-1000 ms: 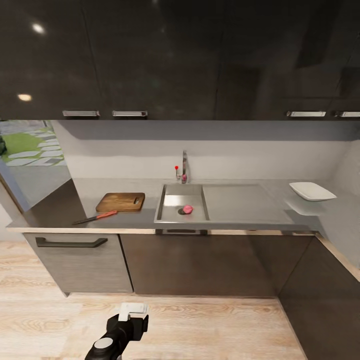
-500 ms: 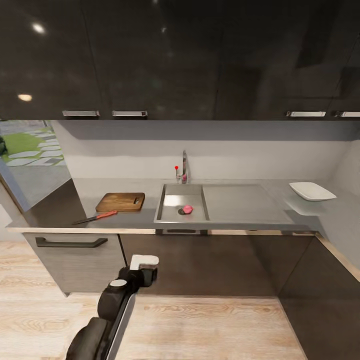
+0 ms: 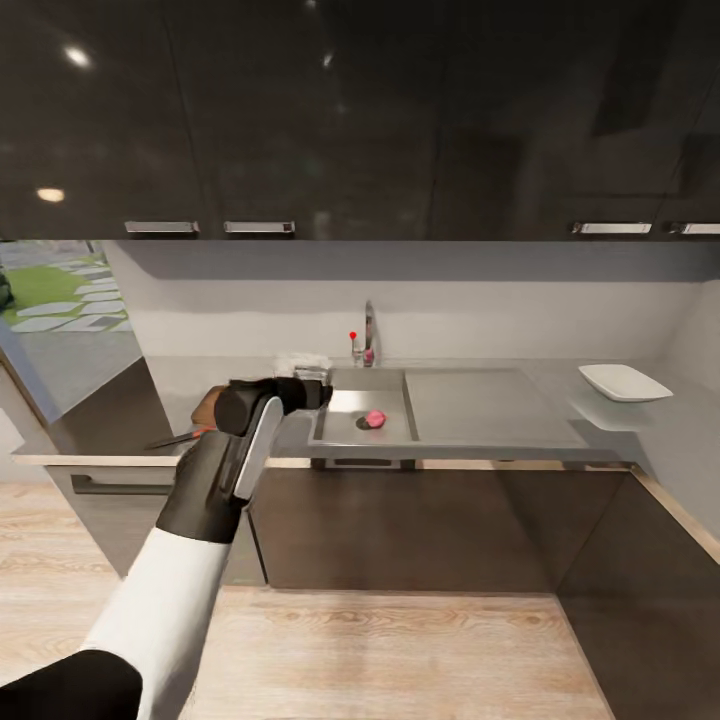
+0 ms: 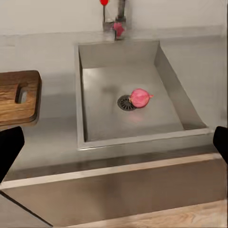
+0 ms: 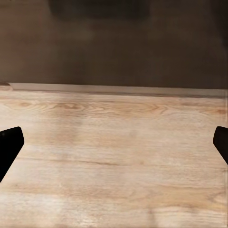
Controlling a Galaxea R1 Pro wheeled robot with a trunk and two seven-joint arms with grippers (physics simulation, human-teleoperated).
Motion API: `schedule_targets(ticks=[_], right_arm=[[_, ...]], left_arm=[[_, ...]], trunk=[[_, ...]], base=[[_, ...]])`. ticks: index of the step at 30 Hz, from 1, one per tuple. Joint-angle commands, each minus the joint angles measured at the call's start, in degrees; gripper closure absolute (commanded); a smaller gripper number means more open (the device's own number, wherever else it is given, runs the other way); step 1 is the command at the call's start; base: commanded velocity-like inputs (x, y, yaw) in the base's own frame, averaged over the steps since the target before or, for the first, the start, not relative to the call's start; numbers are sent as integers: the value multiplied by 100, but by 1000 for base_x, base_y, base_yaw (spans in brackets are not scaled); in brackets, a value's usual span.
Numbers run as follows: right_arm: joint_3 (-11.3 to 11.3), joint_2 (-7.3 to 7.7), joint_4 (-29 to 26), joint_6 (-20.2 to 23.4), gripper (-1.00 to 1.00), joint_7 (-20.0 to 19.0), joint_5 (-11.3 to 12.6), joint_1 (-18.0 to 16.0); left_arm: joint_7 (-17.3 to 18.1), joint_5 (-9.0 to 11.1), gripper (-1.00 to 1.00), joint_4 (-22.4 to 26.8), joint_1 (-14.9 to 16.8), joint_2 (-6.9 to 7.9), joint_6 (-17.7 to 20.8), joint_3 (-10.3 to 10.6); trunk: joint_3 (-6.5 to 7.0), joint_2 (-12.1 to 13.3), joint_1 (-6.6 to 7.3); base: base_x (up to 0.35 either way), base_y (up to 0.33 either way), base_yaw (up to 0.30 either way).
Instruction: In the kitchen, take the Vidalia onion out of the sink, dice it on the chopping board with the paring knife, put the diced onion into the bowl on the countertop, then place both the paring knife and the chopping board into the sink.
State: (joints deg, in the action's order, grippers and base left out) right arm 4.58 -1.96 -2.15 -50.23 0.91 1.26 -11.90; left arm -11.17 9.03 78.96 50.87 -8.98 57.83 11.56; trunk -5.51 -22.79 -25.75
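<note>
The left gripper [image 3: 305,378], fingers apart and empty, hangs over the grey table [image 3: 480,405] between the chopping board [image 4: 16,97] and sink [image 4: 90,90]. The Vidalia onion [image 4: 140,98] lies by the drain. The right gripper [image 5: 114,142], fingers apart, faces the wood-plank floor [image 5: 114,156].

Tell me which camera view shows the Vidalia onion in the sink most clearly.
The left wrist view: the Vidalia onion appears large, unobstructed, beside the drain. The head view shows it small. The right wrist view faces the wooden floor.
</note>
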Motion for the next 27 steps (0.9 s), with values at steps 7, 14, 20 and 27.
schedule_targets(ticks=[7,14,20,27], right_arm=[[43,-17,4,-14,-100,145,24,-5],[55,-28,12,-19,-100,154,24,-6],[62,-37,21,-21,-100,155,23,-5],[61,-41,21,-22,-100,155,24,-5]], left_arm=[[-304,1113,-100,-1915,1108,-28,-34,5],[-597,1222,-100,-2125,1261,-2,-25,11],[-622,1228,-100,-1028,1282,109,-3,45],[-623,1230,-100,-1154,1282,90,-5,143]], trunk=[[-14,-13,-3],[-14,-13,-3],[-14,-13,-3],[-14,-13,-3]], base=[[0,0,0],[0,0,0],[10,-4,0],[183,-135,0]])
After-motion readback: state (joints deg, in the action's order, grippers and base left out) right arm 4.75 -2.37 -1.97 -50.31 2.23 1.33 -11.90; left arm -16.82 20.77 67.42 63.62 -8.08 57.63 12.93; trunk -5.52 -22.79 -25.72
